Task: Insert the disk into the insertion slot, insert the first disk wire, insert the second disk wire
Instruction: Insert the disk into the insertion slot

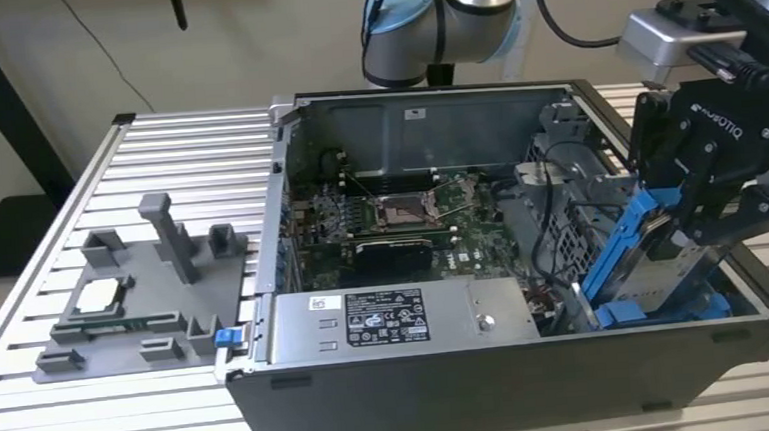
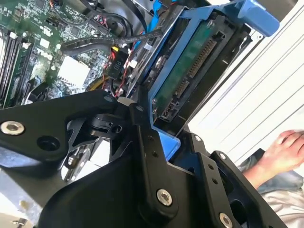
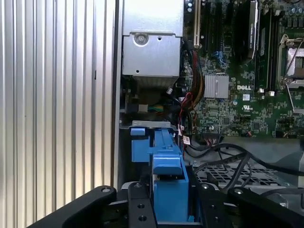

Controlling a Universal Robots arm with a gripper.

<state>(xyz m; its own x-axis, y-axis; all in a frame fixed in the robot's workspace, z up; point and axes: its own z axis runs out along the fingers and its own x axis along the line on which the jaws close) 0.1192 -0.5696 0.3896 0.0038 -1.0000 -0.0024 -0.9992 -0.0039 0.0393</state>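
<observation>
Pinching the disk (image 1: 627,251) by its blue carrier frame, your gripper (image 1: 690,225) hangs over the open computer case (image 1: 502,379), at the end of the case toward the exterior view's right. You can see the claw closed on the carrier in both wrist views: the black fingers (image 3: 137,209) flank the blue frame, and the disk's green circuit board faces the camera in the second wrist view.

The disk is tilted. Its upper end rises above the case's rim, and its lower end dips inside the case to the insertion slot (image 1: 705,306), whose blue rails sit in the case's corner. From these views you cannot tell whether the lower end is already seated on the rails.

Inside the case, next to the slot, stands the perforated cage (image 1: 566,234), with loose black cables (image 3: 228,156) lying across it. Further inside the case lies the motherboard (image 1: 385,215), and the grey box with a white sticker (image 1: 391,320) sits against the case's near wall.

Outside the case, on the slatted table (image 1: 153,149), a grey fixture (image 1: 136,301) sits beside the wall toward the exterior view's left. A person's hand (image 2: 289,149) rests outside the case, near the disk's end of it.
</observation>
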